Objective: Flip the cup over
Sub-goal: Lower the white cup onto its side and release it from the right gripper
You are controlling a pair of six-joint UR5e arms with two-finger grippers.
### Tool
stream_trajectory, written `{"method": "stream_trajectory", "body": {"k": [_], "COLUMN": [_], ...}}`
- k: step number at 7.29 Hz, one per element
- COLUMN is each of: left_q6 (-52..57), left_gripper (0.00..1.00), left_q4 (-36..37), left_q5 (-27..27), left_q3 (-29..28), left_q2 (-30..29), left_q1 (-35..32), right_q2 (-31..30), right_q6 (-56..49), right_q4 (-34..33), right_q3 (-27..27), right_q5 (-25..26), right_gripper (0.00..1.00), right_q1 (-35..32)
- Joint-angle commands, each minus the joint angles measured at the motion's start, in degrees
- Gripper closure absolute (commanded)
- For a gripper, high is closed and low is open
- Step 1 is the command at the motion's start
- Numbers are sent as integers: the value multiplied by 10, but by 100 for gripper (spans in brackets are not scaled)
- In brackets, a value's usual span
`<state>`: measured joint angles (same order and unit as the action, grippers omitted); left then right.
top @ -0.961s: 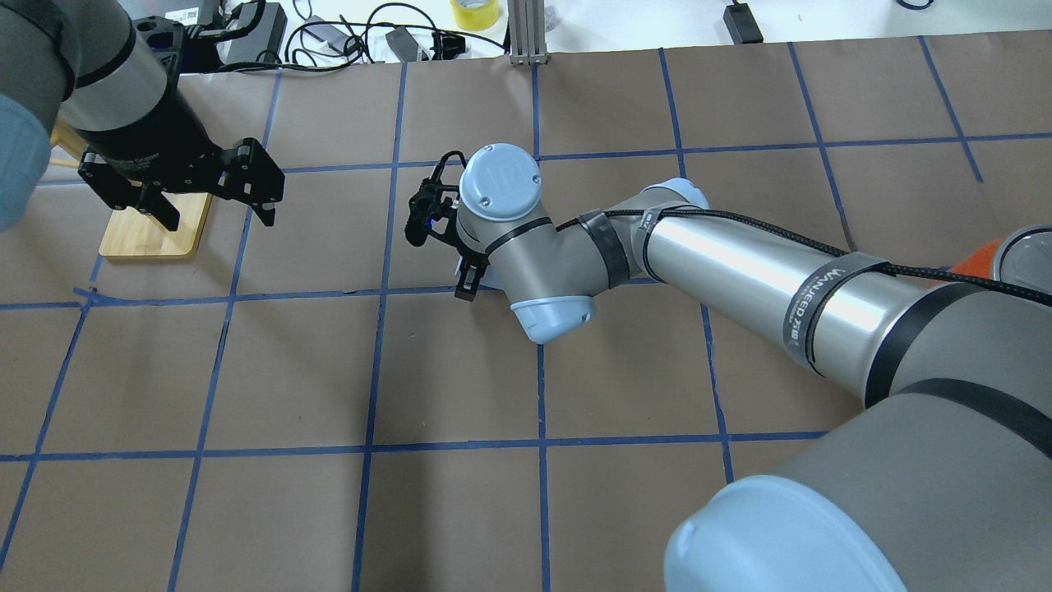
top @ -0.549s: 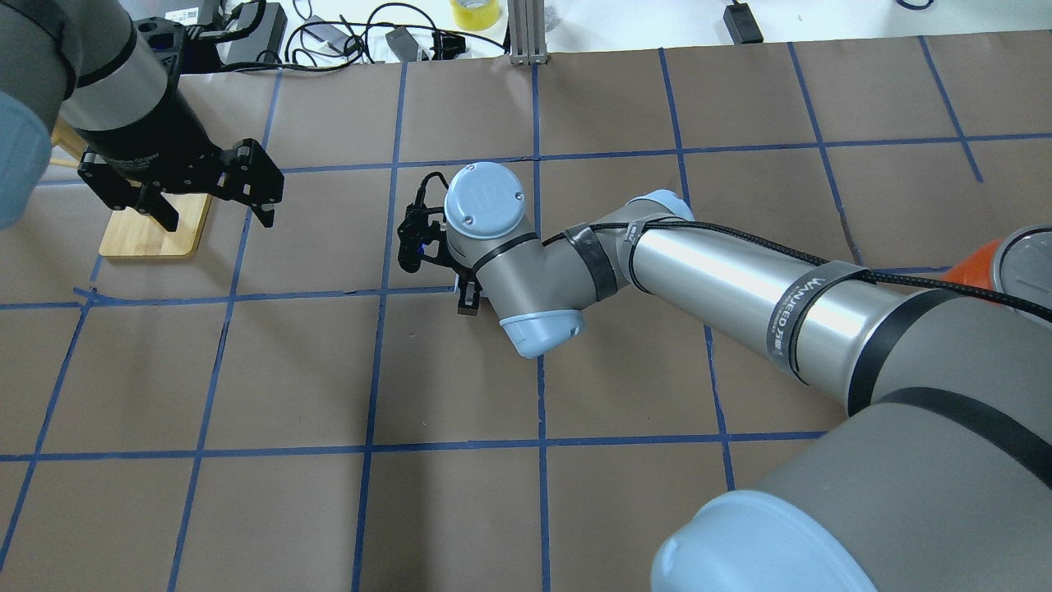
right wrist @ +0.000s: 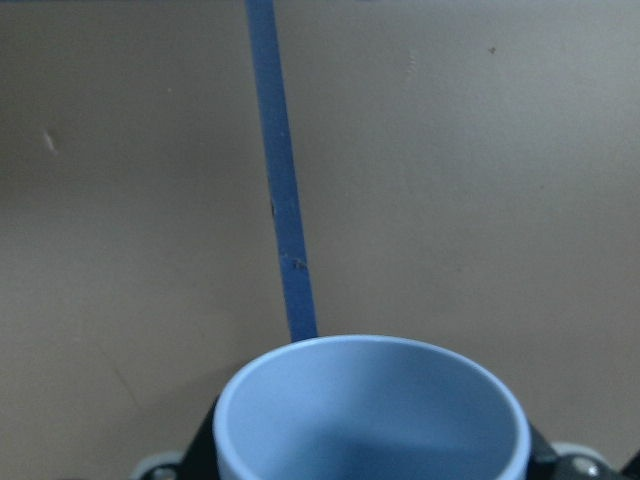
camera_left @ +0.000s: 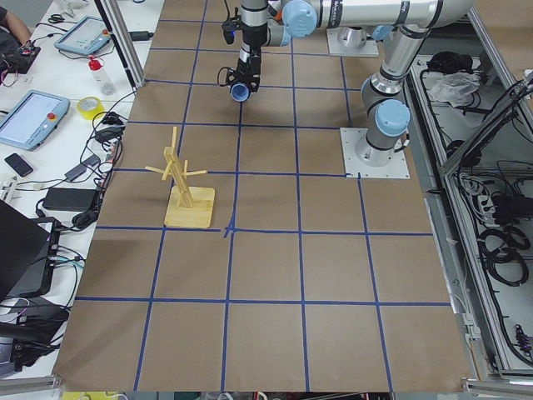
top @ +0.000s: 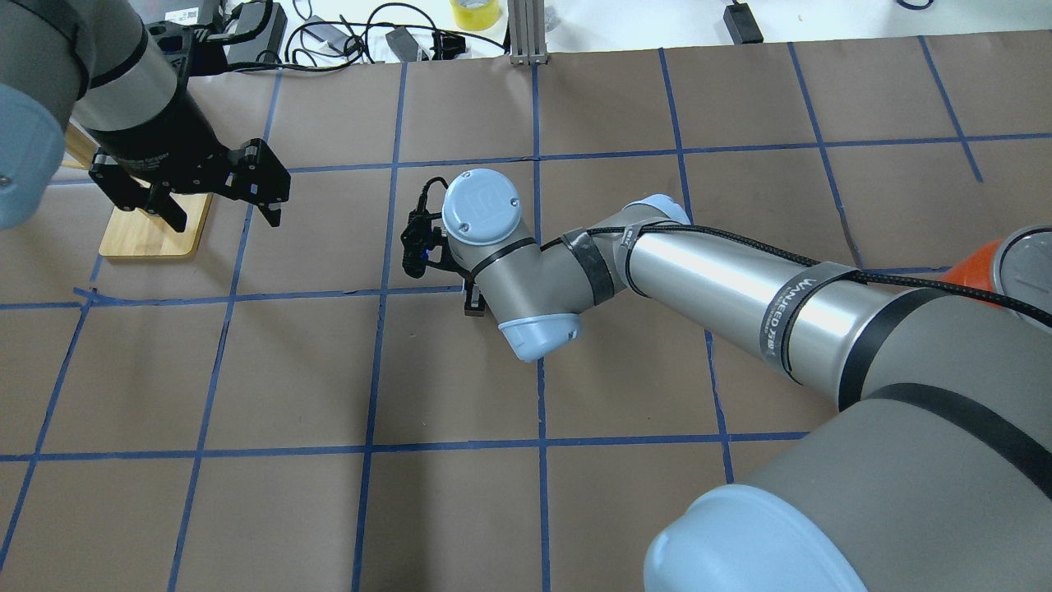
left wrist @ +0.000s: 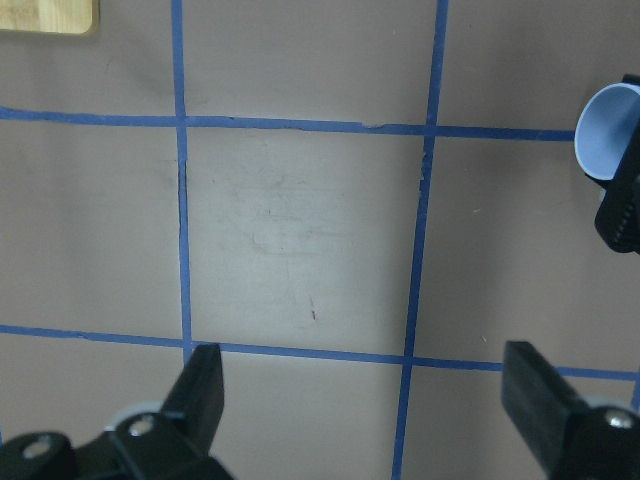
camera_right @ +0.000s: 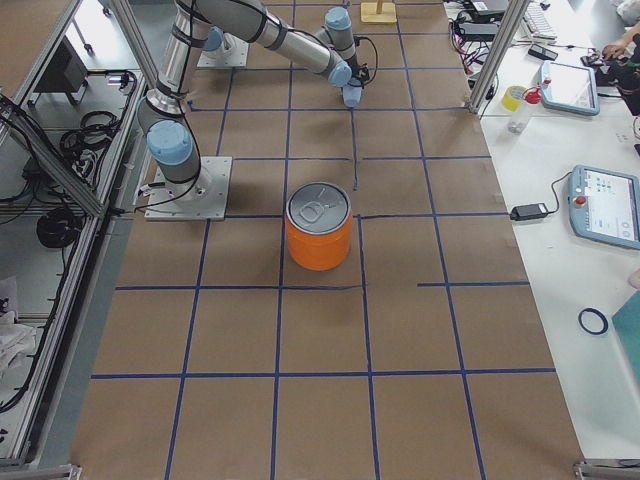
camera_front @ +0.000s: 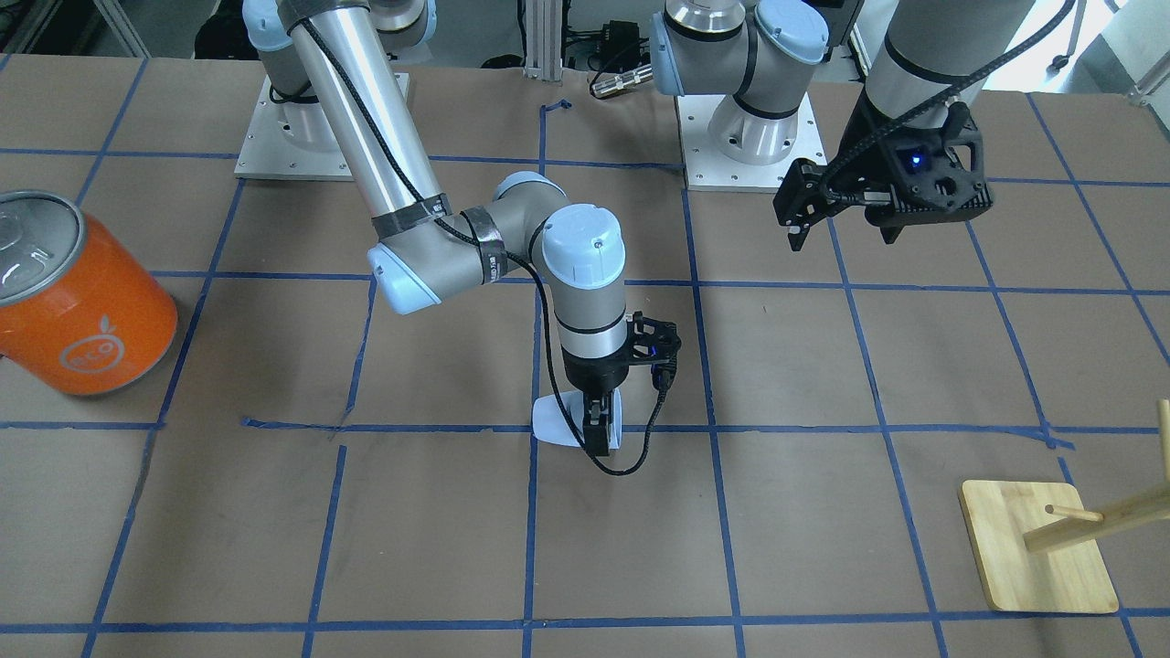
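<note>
**Gripping the cup sideways at mid-table**

The cup point(camera_front: 556, 422) lies on its side near the middle of the table point(camera_front: 823, 475), its wide mouth turned toward the robot's left. Whether it touches the brown paper cannot be told. The right gripper point(camera_front: 598, 429) comes straight down on it, and its fingers are set wide across the cup's body close to the rim. In the right wrist view the rim point(right wrist: 370, 415) fills the lower edge, just beside a blue tape line point(right wrist: 283, 200). Well apart on the left, the left gripper point(top: 223, 218) hangs above the table with its claw spread wide and nothing in it. A wooden stand point(camera_front: 1037, 548) sits at the far left, an orange can point(camera_front: 82, 302) at the right.
</note>
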<state>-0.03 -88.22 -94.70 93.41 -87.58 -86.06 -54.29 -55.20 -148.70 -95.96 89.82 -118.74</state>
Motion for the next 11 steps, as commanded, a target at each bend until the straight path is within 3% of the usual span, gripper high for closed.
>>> {"method": "stream_trajectory", "body": {"k": [1,4,8,10,11], "left_q6": [8,1,1,-1,-1], "left_gripper": [0,0,0,0,0], "left_q4": [1,21,34,108,140], "left_q5": [4,4,7,54,63], "left_q3": [-13,-5,-2,15,24], "left_q2": [-2,-20,-45,-69,-88], "left_q1": [1,1,1,-2,-4], "right_q2": [5,-12,-146,-233,-272], "right_q6": [-6,11,202,301,309], "right_q4": [-4,8,221,317,402], "right_q3": [2,6,15,12,10], "right_q5": [1,1,-3,-5,-4], "right_gripper": [4,0,0,0,0], "right_q1": [1,2,57,118,148]}}
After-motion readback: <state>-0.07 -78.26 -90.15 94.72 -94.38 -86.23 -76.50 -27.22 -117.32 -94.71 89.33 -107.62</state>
